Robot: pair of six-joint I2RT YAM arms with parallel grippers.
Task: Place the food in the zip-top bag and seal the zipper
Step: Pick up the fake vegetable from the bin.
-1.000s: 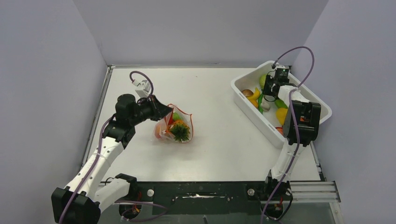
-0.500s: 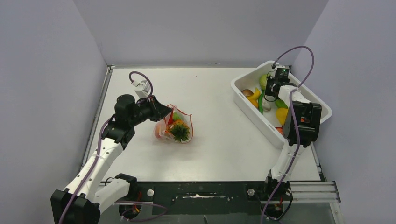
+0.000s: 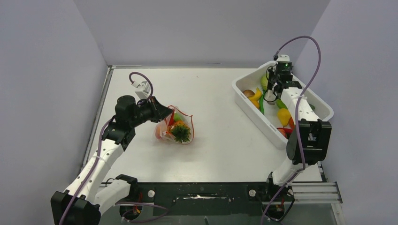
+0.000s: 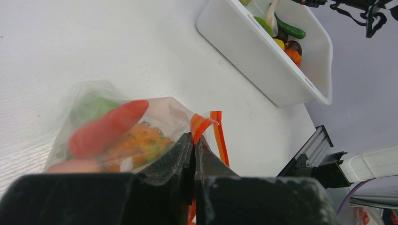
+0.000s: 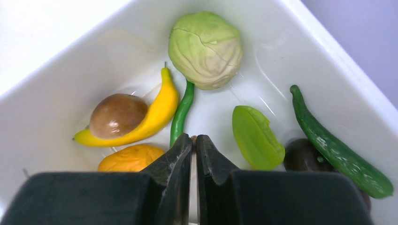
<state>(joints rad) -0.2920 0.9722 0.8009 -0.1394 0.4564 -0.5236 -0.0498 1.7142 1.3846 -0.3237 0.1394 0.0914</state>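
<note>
The clear zip-top bag (image 3: 174, 126) lies at table centre-left, holding a red carrot (image 4: 105, 129), an orange bumpy fruit (image 4: 136, 143), a green ball (image 4: 91, 105) and a peach. My left gripper (image 3: 162, 115) is shut on the bag's red-orange zipper (image 4: 217, 136), which folds up from between the fingertips in the left wrist view (image 4: 193, 138). My right gripper (image 3: 271, 93) hangs over the white tub (image 3: 253, 119), jaws shut on a white garlic bulb whose tan tip shows between the fingertips (image 5: 194, 140).
The tub (image 5: 47, 70) holds a cabbage (image 5: 205, 49), banana (image 5: 145, 119), brown ball (image 5: 117, 115), orange fruit (image 5: 129, 157), green bean, star fruit (image 5: 256, 138), cucumber (image 5: 338, 150) and a dark fruit. Purple-grey walls close in on three sides.
The right arm has swung its elbow to the right and the right gripper has lifted inside the tub with the garlic bulb. The left arm and the bag have not moved.
</note>
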